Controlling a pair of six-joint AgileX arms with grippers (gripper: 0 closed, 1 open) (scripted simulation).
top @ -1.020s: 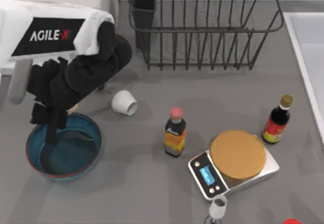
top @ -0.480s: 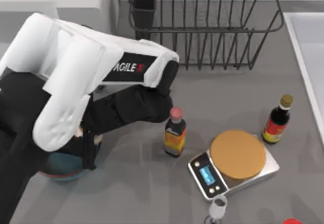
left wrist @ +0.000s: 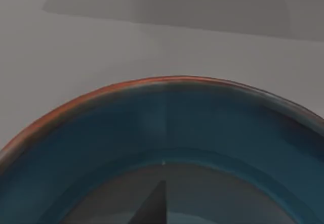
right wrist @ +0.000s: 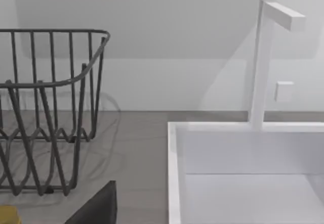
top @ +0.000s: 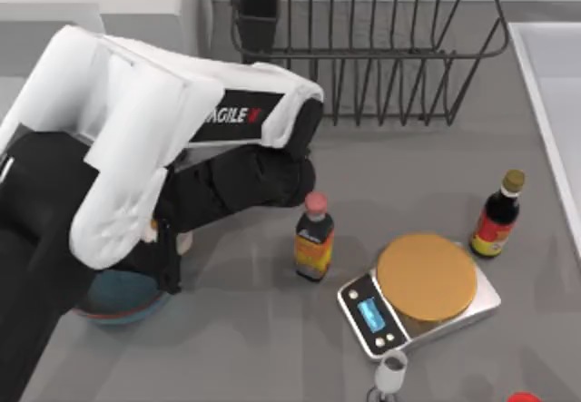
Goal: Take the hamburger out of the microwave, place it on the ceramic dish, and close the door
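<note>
Grey tabletop, my left arm (top: 136,148) bent low over the ceramic dish (top: 118,298) at the table's left.
Whether those jaws are open or closed I cannot tell; rightward stand a sauce bottle (top: 314,237), a scale (top: 419,304) and a dark bottle (top: 497,214).

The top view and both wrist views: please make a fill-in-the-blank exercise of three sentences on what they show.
1. The tan-orange disc lies on the silver ____.
2. The red-capped bottle stands at the top view's ____ of the scale.
3. The blue ceramic dish has a thin ____ rim.

Missing words: scale; left; reddish-brown
</note>
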